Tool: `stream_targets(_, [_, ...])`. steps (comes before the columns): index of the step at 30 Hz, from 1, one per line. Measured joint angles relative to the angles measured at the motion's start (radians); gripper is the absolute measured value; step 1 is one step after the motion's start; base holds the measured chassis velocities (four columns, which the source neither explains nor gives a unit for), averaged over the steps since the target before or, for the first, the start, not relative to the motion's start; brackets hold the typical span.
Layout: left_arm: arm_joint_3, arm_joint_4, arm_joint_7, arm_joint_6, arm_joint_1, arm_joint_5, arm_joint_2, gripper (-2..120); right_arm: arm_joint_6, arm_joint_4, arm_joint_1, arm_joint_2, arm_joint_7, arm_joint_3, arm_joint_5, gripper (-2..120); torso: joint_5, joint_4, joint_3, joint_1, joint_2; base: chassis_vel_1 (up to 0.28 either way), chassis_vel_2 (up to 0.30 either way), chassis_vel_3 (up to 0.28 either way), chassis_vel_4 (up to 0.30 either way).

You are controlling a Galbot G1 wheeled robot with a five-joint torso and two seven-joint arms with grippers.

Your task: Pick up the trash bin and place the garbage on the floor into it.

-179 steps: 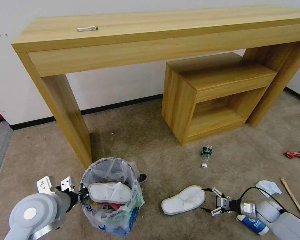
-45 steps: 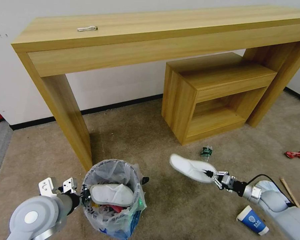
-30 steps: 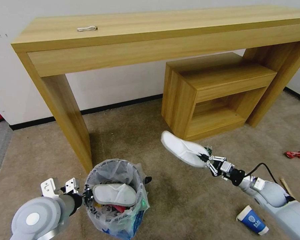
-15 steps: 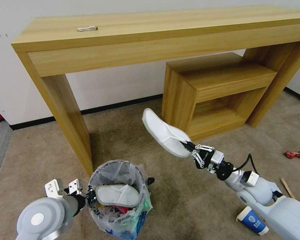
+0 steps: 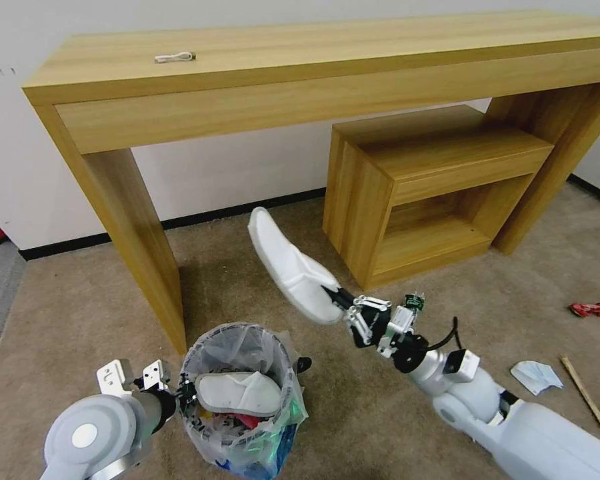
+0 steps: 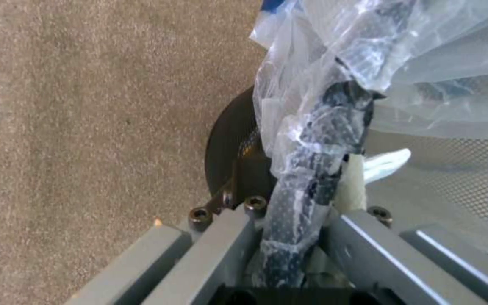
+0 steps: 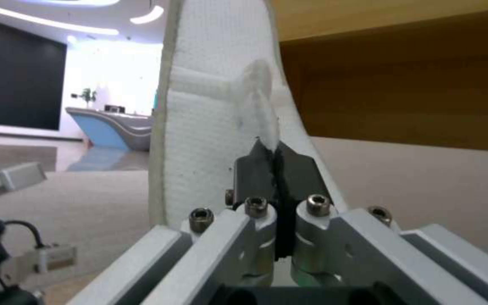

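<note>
Right tool (image 5: 337, 298) was clamped shut on a thin fold of a white slipper (image 5: 289, 267), its dark fingertips (image 7: 275, 163) pressed together on the fabric, and it held the slipper off the floor (image 5: 260, 267), the slipper slanting up and away from the tool toward the wooden surface (image 5: 300, 60). Below that tool and toward the robot's left stood the trash bin (image 5: 240, 400), a dark wire bin lined with a crinkly clear bag, with a second white slipper (image 5: 240, 393) lying across its top over red scraps. Left tool (image 5: 180, 393) was at the bin's near-left rim; in the left wrist view its jaws were closed on the bag-covered rim (image 6: 311, 178), the mesh wall showing beside them. Behind the right tool, on the beige carpet, lay a crushed plastic bottle (image 5: 415, 303) just beside its wrist, and farther to its right a crumpled tissue (image 5: 535, 376), a wooden stick (image 5: 583, 397) and a red wrapper (image 5: 593, 309), all well apart from the bin. A low wooden shelf unit (image 5: 433, 180) stood beyond the right tool under the surface.
</note>
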Motion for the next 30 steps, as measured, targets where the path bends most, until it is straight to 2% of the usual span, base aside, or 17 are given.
stream_targets(11, [0.018, 0.014, 0.003, 0.0, -0.015, 0.007, -0.02, 0, -0.015, 0.001, 0.045, 0.052, 0.03, -0.118, 0.004, 0, 0.0, 0.0, 0.0, 0.0, 0.0, 0.0, 0.0, 0.0, 0.0])
stream_targets(30, [0.026, 0.022, 0.006, 0.0, -0.028, 0.006, -0.029, 0, -0.022, -0.042, 0.136, 0.091, 0.052, -0.29, 0.0, 0, 0.0, 0.0, 0.0, 0.0, 0.0, 0.0, 0.0, 0.0, 0.0])
